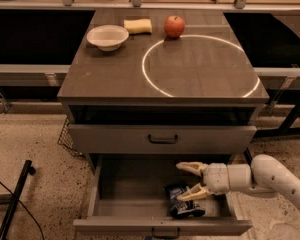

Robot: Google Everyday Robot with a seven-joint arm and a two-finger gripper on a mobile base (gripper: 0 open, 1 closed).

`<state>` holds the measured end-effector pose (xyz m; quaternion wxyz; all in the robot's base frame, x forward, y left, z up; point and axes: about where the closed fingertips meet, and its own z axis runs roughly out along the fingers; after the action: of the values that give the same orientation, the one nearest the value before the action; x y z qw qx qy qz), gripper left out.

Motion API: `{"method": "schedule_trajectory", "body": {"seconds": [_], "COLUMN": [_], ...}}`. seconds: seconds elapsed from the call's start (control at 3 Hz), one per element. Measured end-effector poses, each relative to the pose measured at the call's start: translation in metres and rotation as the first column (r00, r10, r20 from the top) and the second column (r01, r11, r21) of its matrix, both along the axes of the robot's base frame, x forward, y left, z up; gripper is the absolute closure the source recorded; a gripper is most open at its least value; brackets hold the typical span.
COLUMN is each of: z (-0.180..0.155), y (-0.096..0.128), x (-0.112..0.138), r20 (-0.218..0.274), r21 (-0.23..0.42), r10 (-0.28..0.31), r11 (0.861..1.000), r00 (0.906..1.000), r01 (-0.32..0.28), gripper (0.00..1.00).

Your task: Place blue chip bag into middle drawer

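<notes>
The blue chip bag [182,200] lies crumpled on the floor of the middle drawer [115,219], near its front right. That drawer is the lowest one and stands pulled out. My gripper [186,182] hovers inside the drawer just above the bag, reaching in from the right. Its fingers [190,167] are spread open and hold nothing. The lower finger tip is close to the top of the bag.
The handled drawer above [162,139] is closed. On the cabinet top [100,74] stand a white bowl [107,36], a yellow sponge [138,26] and a red apple [174,26]. A dark pole [12,204] leans at the left on the floor.
</notes>
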<state>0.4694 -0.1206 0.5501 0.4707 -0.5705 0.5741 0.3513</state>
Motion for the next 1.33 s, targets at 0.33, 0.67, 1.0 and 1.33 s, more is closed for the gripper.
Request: {"method": "schedule_trajectory", "body": {"seconds": [0.33,0.67,1.0,1.33], "z": [0.003,0.018,0.028,0.042], "y": [-0.003,-0.028,-0.071,-0.107], "x": [0.001,-0.006,-0.014,-0.024], "r20": [-0.011,0.009,-0.001,0.019], "r21": [-0.008,-0.08,-0.126,-0.118], "r10": [-0.029,-0.058,-0.116,-0.133], "r11": [1.0,0.995,0.985,0.984], "r00": [0.9995,0.9983,0.9932,0.9909], "r01": [0.029,0.058,0.115,0.135], "gripper": [0.0,0.0,0.0,0.19]}}
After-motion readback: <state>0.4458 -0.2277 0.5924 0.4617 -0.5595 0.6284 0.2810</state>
